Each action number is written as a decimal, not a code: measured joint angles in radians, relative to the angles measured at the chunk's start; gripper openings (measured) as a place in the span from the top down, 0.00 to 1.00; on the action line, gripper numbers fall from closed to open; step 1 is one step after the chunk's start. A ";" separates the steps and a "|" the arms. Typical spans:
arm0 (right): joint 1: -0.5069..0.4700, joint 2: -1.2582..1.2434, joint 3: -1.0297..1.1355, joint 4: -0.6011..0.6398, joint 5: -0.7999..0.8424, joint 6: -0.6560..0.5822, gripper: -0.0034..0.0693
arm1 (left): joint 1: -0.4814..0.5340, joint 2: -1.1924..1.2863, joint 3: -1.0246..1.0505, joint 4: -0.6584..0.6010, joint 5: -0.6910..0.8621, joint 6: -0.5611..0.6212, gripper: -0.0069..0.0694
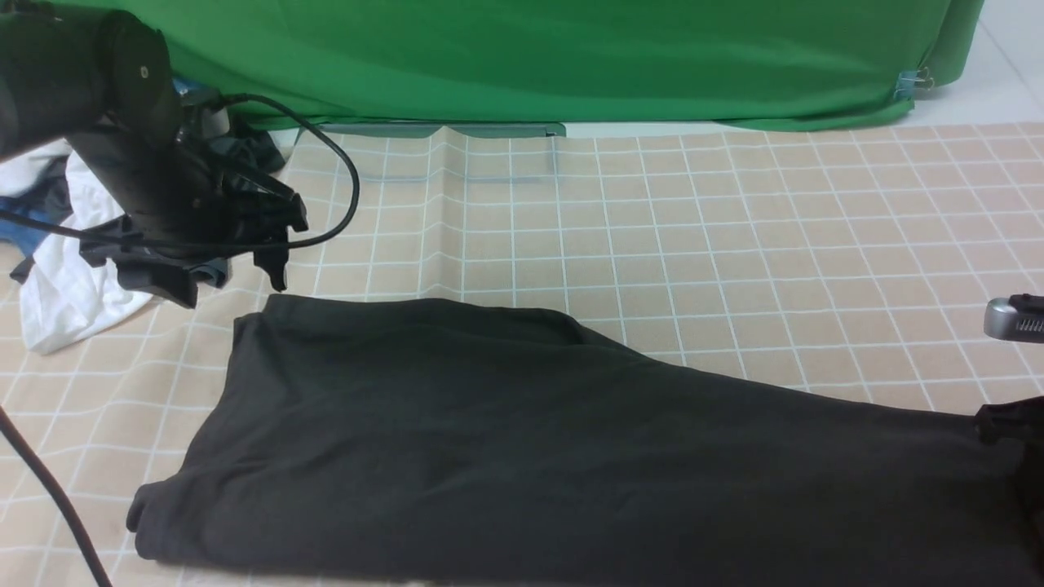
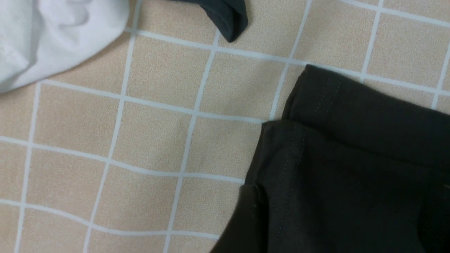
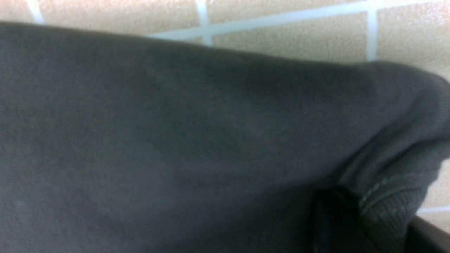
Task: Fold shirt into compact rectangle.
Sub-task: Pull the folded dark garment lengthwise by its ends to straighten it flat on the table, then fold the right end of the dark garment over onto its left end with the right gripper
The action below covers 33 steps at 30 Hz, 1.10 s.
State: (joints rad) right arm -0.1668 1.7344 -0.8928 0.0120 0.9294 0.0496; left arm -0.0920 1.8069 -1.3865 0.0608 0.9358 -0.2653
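Up at the rear left, the left gripper (image 1: 245,273) hangs with fingers spread wide, holding nothing, above one shirt (image 1: 522,440) folded long across the checked cloth (image 1: 734,244). The right gripper (image 1: 1007,424), at the shirt's right end, pinches fabric. One white garment (image 1: 65,285) lies left.

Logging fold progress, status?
Left gripper open, off the cloth. Right gripper at shirt's right end. Shirt folded long, flat. White garment clear, left.
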 joint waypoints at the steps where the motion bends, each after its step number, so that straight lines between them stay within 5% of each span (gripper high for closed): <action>1: 0.000 0.002 -0.011 -0.012 0.018 0.001 0.81 | 0.000 -0.005 -0.014 0.000 0.025 0.000 0.16; 9: -0.055 -0.059 -0.038 -0.210 0.097 0.062 0.81 | 0.000 -0.046 -0.121 -0.001 0.193 0.039 0.16; 17: 0.002 -0.204 -0.081 -0.178 0.173 0.119 0.81 | 0.000 -0.067 -0.133 -0.014 0.206 0.082 0.16; 23: 0.254 -0.268 -0.193 -0.051 0.221 0.261 0.81 | 0.000 -0.091 -0.133 -0.015 0.214 0.146 0.26; 26: 0.466 -0.248 -0.289 0.004 0.206 0.363 0.81 | 0.000 -0.100 -0.133 -0.015 0.214 0.164 0.42; 33: 0.783 -0.090 -0.531 0.035 0.121 0.521 0.81 | 0.000 -0.127 -0.134 -0.017 0.228 0.165 0.79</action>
State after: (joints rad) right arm 0.6160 1.6440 -1.4243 0.0469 1.0505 0.5701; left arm -0.0920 1.6798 -1.5201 0.0439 1.1639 -0.1000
